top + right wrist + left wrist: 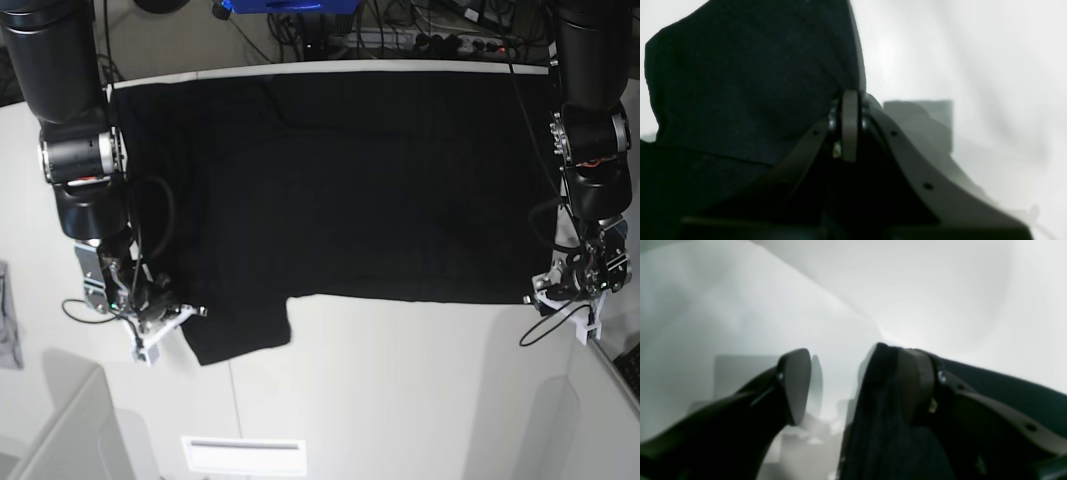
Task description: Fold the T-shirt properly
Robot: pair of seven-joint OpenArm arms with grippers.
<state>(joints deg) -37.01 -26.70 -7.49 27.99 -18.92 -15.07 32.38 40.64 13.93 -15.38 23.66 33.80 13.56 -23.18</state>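
The black T-shirt lies spread flat on the white table, plain side up, with one sleeve hanging toward the front left. My right gripper sits at that sleeve's shoulder end. In the right wrist view its fingers are pressed together, and the cloth runs into the tips. My left gripper is at the shirt's front right corner. In the left wrist view it stands open, with the dark cloth lying against the inner face of one finger.
A small grey cloth piece lies at the table's left edge. A white panel with a slot sits at the front. Cables and a power strip run behind the table. The table's right edge is close to my left gripper.
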